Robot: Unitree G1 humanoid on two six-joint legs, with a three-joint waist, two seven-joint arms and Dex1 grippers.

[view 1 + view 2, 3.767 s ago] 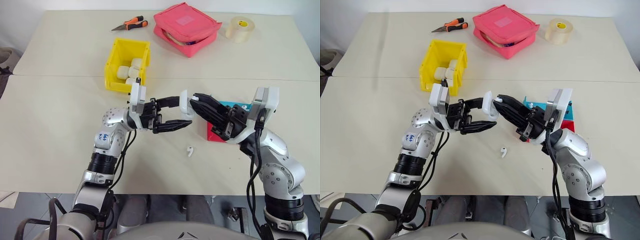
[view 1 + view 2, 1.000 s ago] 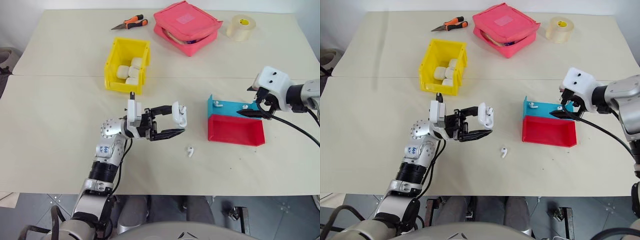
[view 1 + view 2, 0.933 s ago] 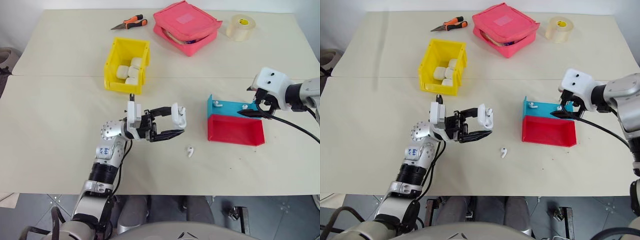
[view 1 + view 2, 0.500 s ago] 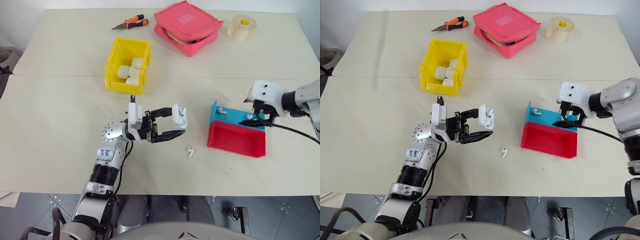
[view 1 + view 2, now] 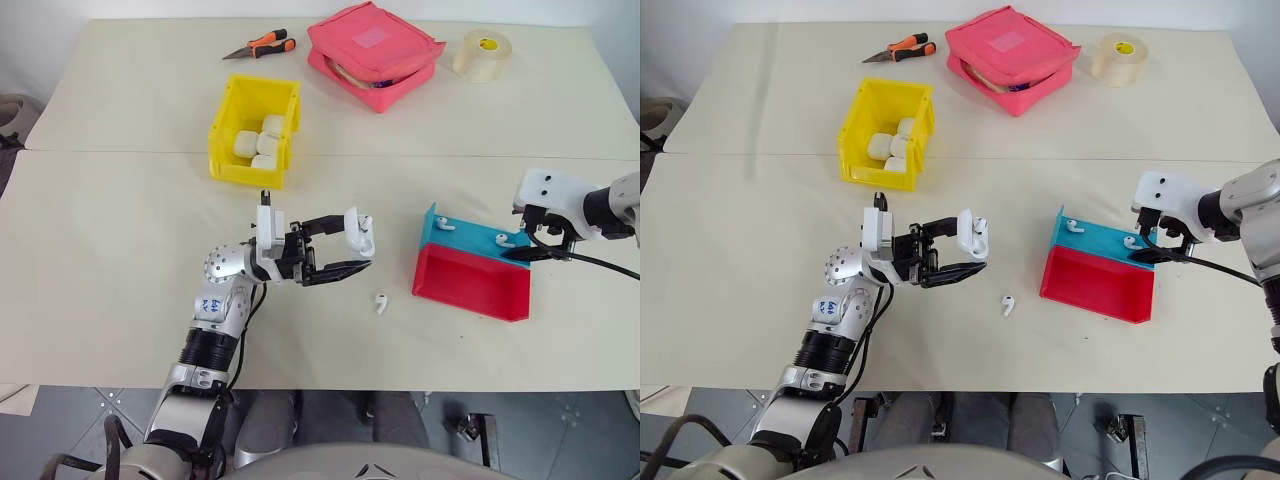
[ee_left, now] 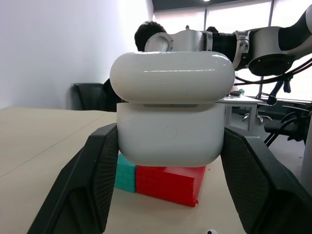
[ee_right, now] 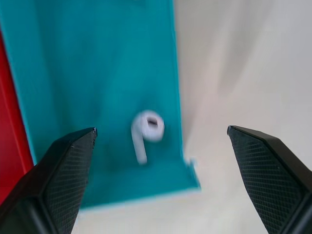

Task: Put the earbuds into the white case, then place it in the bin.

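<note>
On the table (image 5: 120,230) we see the yellow bin (image 5: 255,130) with several white cases in it, standing well behind the arms, and the blue tray (image 5: 470,232) touching the red tray (image 5: 470,283) on our right. Our left gripper (image 5: 358,245) is clamped on the white case (image 6: 171,114), held above the table with its lid up and an earbud showing at its top. Our right gripper (image 7: 161,141) hangs with its fingers spread over one earbud (image 7: 146,129) at the blue tray's outer end, a second earbud (image 5: 446,225) lies at that tray's other end, and a third earbud (image 5: 380,302) rests on the table between the case and the red tray.

no text, label or number can be read on anything here.
</note>
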